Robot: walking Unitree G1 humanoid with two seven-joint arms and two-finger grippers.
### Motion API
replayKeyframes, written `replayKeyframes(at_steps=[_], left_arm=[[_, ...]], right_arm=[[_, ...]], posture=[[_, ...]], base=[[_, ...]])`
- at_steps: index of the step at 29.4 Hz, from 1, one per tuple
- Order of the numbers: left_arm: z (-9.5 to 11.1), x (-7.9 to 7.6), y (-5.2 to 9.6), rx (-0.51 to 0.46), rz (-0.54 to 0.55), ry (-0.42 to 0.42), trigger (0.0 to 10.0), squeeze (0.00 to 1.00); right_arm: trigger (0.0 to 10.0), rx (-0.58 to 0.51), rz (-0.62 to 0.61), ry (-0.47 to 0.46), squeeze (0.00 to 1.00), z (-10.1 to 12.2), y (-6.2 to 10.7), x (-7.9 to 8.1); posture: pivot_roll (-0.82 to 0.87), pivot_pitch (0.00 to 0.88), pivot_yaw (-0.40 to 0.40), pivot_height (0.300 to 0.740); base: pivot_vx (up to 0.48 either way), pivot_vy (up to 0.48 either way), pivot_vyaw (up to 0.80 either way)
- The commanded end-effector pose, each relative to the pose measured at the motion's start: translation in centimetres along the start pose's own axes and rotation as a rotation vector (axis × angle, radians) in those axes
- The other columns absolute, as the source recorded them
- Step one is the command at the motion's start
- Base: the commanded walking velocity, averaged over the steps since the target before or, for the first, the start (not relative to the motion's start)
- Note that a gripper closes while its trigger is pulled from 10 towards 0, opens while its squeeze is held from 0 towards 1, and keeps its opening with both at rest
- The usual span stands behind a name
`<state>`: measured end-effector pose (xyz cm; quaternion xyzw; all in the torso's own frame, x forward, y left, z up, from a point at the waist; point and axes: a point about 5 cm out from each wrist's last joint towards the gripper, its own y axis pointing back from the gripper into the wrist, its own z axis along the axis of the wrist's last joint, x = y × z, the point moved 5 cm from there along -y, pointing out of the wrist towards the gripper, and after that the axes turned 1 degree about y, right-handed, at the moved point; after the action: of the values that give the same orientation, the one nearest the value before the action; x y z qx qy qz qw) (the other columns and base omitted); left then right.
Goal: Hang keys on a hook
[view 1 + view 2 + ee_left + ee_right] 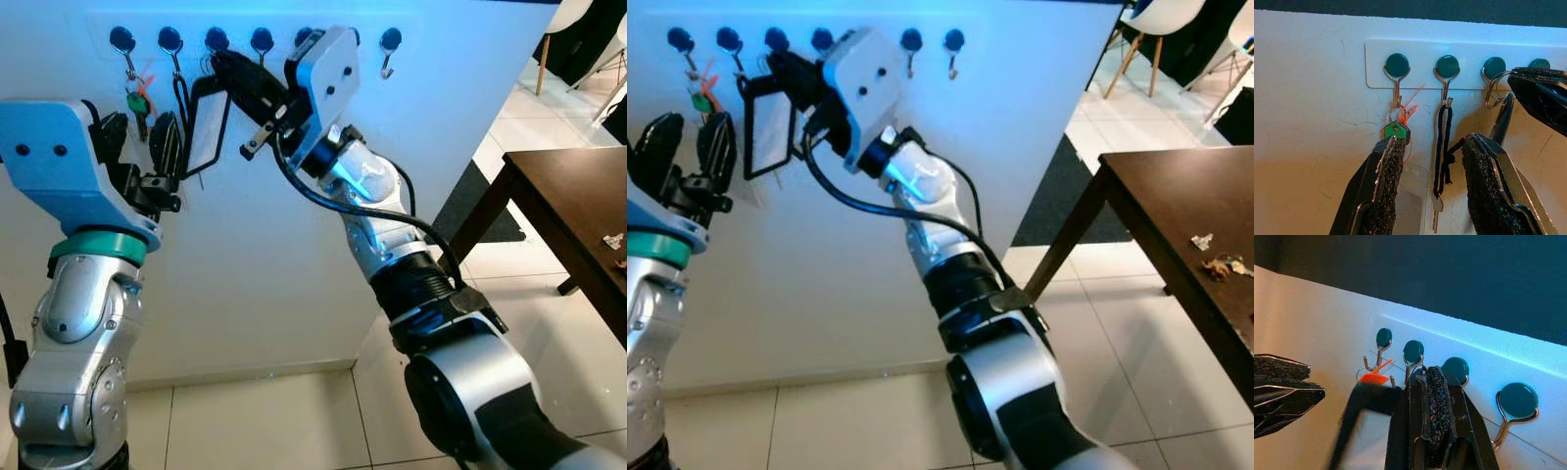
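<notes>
Black-framed card holder, light and dangling, pinched at its top by the closed right gripper at the third hook; left gripper wide.

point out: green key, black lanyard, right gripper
green key (1396, 132), left wrist view, on its green head.
black lanyard (1442, 147), left wrist view, mid-loop.
right gripper (1434, 401), right wrist view, between fingertips.

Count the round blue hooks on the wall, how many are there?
7, in one row from the robot's left: first, second, third, fourth, fifth, sixth, seventh. The right claw partly hides some.
</notes>
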<state>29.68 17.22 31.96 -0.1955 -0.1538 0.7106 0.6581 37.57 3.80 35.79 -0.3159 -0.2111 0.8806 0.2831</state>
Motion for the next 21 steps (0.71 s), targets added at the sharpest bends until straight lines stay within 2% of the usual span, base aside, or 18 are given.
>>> replayKeyframes(at_steps=[1, 7, 11, 14, 21], left_arm=[[0.1, -0.3, 0.1, 0.002, -0.013, 0.003, 10.0, 0.00], [0.1, -0.3, 0.1, 0.002, -0.014, 0.002, 10.0, 0.00], [0.2, -0.3, 0.1, 0.002, -0.014, 0.002, 10.0, 0.00], [0.2, -0.4, 0.0, 0.002, -0.016, 0.004, 10.0, 0.00], [0.2, -0.4, 0.0, 0.000, -0.013, 0.005, 10.0, 0.00]], right_arm=[[10.0, -0.030, -0.008, -0.001, 0.00, 0.7, -0.6, -0.2], [10.0, -0.021, -0.015, 0.006, 0.00, 0.7, -0.8, -0.4], [10.0, 0.018, -0.028, 0.012, 0.00, -0.1, -0.6, -0.5], [10.0, 0.087, -0.017, 0.005, 0.00, -1.5, -0.4, -0.2], [10.0, 0.114, -0.015, -0.016, 0.00, -2.1, -0.4, -0.2]], posture=[[0.06, 0.062, 0.040, 0.740], [0.06, 0.062, 0.040, 0.740], [0.06, 0.065, 0.041, 0.740], [0.06, 0.065, 0.045, 0.740], [0.06, 0.065, 0.043, 0.740]], base=[[0.000, 0.000, 0.00], [0.000, 0.000, 0.00], [0.000, 0.000, 0.00], [0.000, 0.000, 0.00], [0.000, 0.000, 0.00]])
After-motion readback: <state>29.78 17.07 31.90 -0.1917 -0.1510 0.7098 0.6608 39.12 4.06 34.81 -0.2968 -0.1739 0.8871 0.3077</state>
